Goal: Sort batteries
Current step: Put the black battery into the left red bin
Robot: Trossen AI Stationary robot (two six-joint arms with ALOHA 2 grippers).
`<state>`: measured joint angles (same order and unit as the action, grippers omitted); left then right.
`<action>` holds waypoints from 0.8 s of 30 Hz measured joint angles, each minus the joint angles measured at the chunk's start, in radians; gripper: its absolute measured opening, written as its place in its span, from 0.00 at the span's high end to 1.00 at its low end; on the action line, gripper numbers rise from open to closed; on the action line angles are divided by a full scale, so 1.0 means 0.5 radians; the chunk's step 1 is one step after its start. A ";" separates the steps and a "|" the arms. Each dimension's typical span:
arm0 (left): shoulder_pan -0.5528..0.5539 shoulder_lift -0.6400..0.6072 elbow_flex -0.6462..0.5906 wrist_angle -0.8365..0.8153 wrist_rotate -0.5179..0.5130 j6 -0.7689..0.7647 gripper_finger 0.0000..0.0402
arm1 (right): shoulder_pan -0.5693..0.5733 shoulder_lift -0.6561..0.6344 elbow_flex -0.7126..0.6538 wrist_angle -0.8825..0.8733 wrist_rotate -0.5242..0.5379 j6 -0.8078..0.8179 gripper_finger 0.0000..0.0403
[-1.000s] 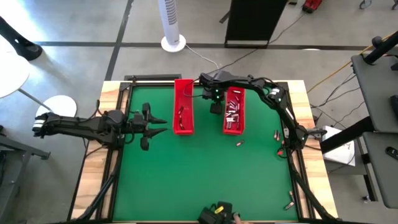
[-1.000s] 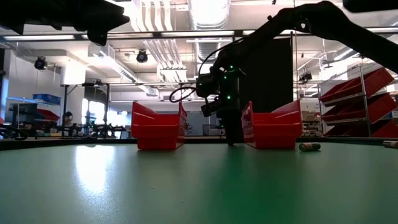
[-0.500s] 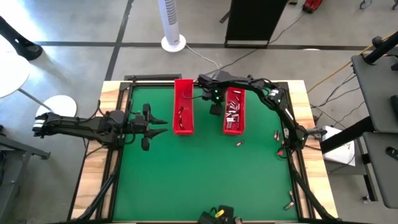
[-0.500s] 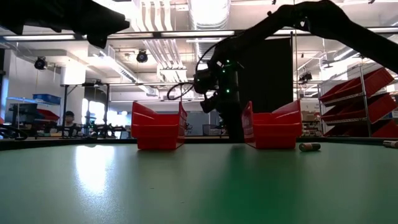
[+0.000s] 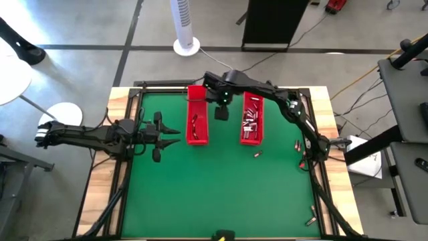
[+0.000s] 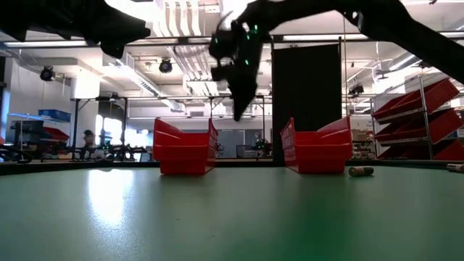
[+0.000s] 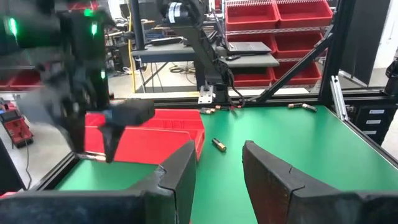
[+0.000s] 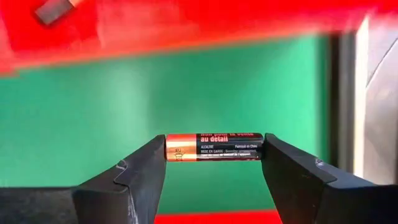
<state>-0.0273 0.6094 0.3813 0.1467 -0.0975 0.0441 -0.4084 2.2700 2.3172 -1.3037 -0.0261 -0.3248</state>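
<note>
High view: a green table mat [image 5: 214, 194] framed by a wooden edge, with two red trays side by side near the far edge. The right gripper [image 5: 221, 111] hangs over the bare strip between the left tray [image 5: 196, 102] and the right tray [image 5: 251, 137], raised well above the mat in the low view. Its jaws pinch a black and copper AA battery [image 8: 214, 147] end to end, held crosswise. More batteries [image 5: 249, 122] lie heaped in the right tray, a few in the left tray, one loose battery [image 5: 257, 154] on the mat just near of the right tray, and others along the right edge. The left gripper [image 5: 175, 132] waits at the left side, beside the left tray, jaws slightly apart around nothing. The near half of the mat is open.
</note>
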 joint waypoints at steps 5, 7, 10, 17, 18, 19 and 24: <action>0.000 -0.001 0.000 0.001 -0.001 0.000 0.72 | 0.096 -0.060 0.058 0.249 -0.018 -0.016 0.43; 0.000 -0.001 0.000 0.005 -0.001 0.000 0.72 | 0.123 -0.060 0.058 0.348 -0.021 -0.017 0.42; 0.000 0.000 0.000 0.005 -0.001 0.000 0.72 | 0.150 -0.060 0.043 0.496 -0.023 -0.008 0.39; 0.000 -0.003 0.000 0.004 -0.001 -0.007 0.72 | 0.172 -0.060 -0.046 0.892 -0.086 0.121 0.38; 0.000 -0.003 0.000 0.004 -0.001 -0.007 0.72 | 0.172 -0.060 -0.057 0.914 -0.086 0.143 0.38; 0.000 -0.003 0.000 0.004 -0.001 -0.008 0.72 | 0.172 -0.060 -0.063 0.914 -0.086 0.155 0.37; 0.000 -0.003 0.000 0.003 -0.001 -0.008 0.72 | 0.183 -0.060 -0.074 0.916 -0.084 0.211 0.30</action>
<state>-0.0273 0.6079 0.3813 0.1481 -0.0978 0.0402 -0.3170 2.2402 2.2803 -0.8455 -0.0680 -0.2191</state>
